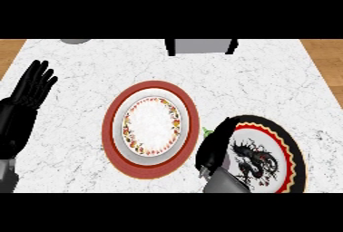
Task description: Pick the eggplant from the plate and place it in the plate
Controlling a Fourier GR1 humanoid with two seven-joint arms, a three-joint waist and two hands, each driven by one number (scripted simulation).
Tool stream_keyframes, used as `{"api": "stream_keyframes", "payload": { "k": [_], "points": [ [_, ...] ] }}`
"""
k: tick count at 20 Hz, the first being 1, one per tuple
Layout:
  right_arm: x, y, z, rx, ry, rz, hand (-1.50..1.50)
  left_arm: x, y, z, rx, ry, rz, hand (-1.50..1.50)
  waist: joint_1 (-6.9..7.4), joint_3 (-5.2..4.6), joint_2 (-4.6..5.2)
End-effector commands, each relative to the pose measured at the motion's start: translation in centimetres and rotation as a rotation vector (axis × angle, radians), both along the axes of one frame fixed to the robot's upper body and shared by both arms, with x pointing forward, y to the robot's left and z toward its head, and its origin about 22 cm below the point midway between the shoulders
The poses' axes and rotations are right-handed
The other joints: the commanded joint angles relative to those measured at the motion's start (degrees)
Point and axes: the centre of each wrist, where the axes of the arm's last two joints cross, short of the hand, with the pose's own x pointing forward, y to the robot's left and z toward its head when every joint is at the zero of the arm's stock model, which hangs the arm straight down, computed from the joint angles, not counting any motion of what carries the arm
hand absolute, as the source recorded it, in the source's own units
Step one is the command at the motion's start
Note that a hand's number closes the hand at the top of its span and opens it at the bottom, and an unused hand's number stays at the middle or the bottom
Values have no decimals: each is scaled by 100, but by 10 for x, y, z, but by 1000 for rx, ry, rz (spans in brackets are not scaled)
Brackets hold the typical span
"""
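Observation:
A black-rimmed plate (285,149) with a red scalloped band and a dragon picture lies at the lower right of the marble counter. My right hand (216,147) lies over this plate's left rim, fingers curled round the eggplant. Only the eggplant's green stem tip (206,131) pokes out at the hand's upper left; the rest is hidden. A red-rimmed plate (150,89) with a flowered white centre lies in the middle of the counter, just left of the hand, with nothing on it. At the left edge my left hand (33,88) rests open, fingers up.
A grey box-like object (201,45) with dark sides stands at the counter's far edge. A grey round object (76,41) shows at the far left corner. Wooden floor lies beyond the counter's left and right edges.

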Motion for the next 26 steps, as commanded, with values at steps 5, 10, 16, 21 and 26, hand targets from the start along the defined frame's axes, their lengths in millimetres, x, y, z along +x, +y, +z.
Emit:
{"api": "stream_keyframes", "payload": {
  "k": [5, 10, 16, 21, 26],
  "points": [
    [11, -5, -22, -120, -52, -14, 150, 34, -9, -9, 8, -6, -35, 0, 249, 53, 91],
    [-6, -16, -24, -161, -79, 147, 150, 33, -13, 6, -4, 6, -55, 0, 277, 54, 68],
    [0, -10, 38, 268, -346, 33, 150, 28, 7, -10, -3, 26, 40, 0, -146, 75, -58],
    [0, -35, 101, 719, -567, -154, 150, 23, 16, -20, -6, 60, 109, 0, -679, 129, -199],
    [-41, -64, 141, 1043, -687, -121, 150, 18, 16, -19, -8, 50, 89, 0, -453, 89, -139]
  ]
}}
